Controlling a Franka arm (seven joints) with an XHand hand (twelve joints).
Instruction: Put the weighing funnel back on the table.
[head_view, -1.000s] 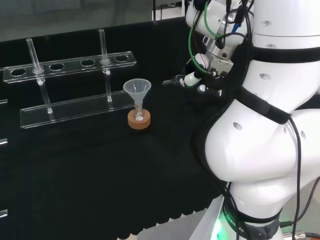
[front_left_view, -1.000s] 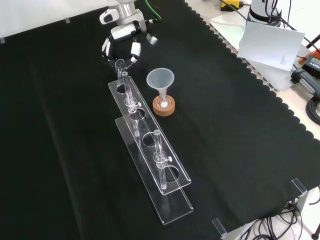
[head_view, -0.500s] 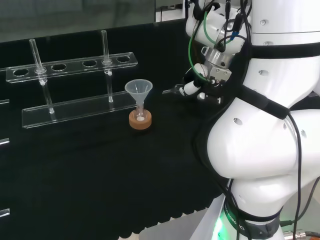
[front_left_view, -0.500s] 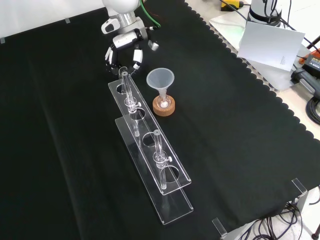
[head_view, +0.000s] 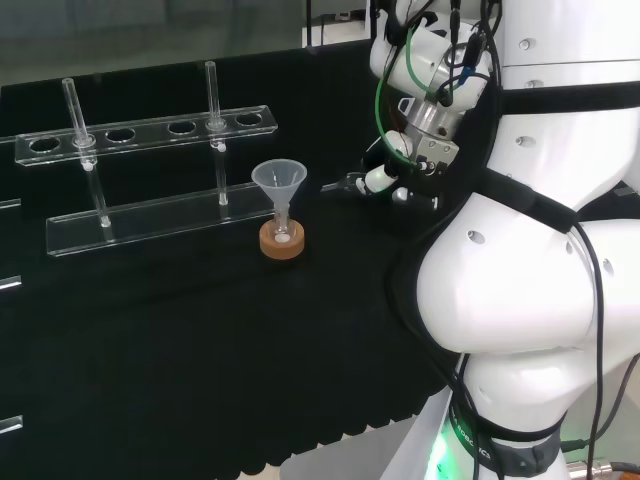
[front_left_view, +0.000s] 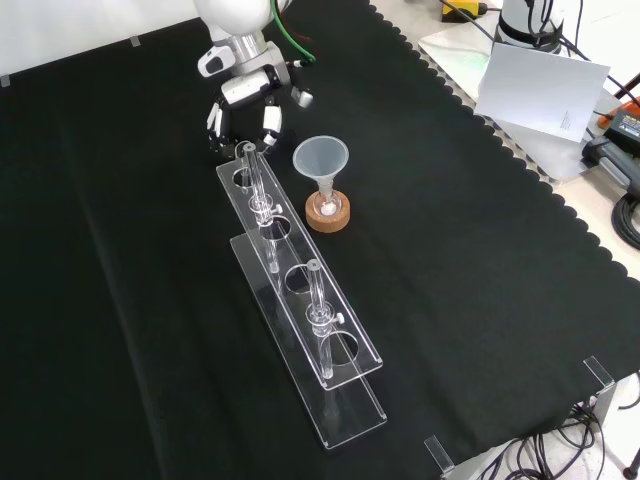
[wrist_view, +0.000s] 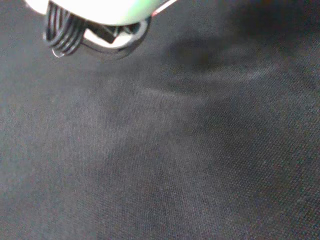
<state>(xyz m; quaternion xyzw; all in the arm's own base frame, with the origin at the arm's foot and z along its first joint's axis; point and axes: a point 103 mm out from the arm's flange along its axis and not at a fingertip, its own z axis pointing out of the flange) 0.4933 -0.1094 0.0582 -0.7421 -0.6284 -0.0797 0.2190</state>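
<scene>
Looking at the head view, you find the black and white robot hand (head_view: 405, 165) at 3 o'clock from the clear cone-shaped funnel (head_view: 279, 181) on its round cork ring (head_view: 281, 243). In the front view the hand hangs at 11 o'clock from the funnel, beside the end of the clear plastic tube rack (front_left_view: 288, 252). Its fingers (front_left_view: 268, 120) point down, relaxed and spread; whether they have a clear piece you cannot tell. In the wrist view, black cloth (wrist_view: 175, 160) lies close.
</scene>
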